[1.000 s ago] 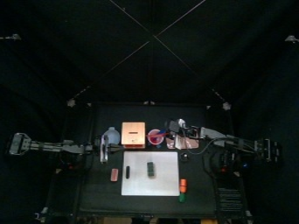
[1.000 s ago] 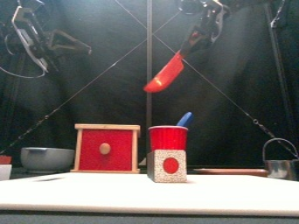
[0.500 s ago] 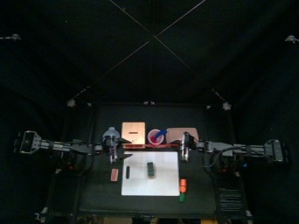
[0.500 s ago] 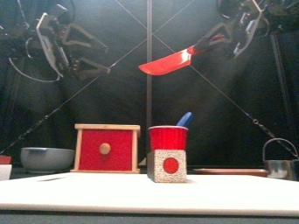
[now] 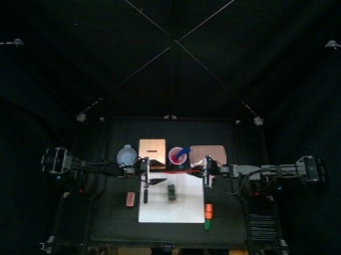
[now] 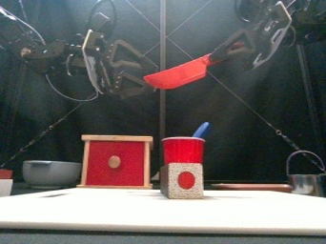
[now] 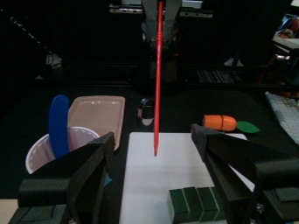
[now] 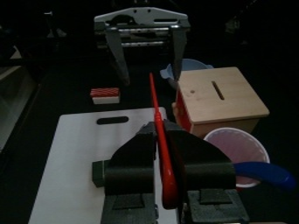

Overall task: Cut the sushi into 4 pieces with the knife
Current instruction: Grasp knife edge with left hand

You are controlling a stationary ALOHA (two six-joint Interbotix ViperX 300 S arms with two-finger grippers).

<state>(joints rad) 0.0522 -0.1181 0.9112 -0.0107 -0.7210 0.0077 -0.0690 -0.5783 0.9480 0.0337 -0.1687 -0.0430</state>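
the right gripper (image 8: pixel 163 164) pinched the red knife (image 6: pixel 178 72) by its handle, high over the white board (image 5: pixel 189 204). the left gripper (image 7: pixel 155 144) hung with jaws spread. to cut well, the blade should probably drop square across a seam of the sushi roll (image 7: pixel 198 203), which lay on the board, long axis 12 to 6. the knife ran 3 to 9, tip toward 9.

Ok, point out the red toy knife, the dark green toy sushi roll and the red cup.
red toy knife (image 6: pixel 178 73), front view, middle of the blade.
dark green toy sushi roll (image 7: pixel 198 203), left wrist view, top of the blocks.
red cup (image 6: pixel 182 150), front view, front wall.
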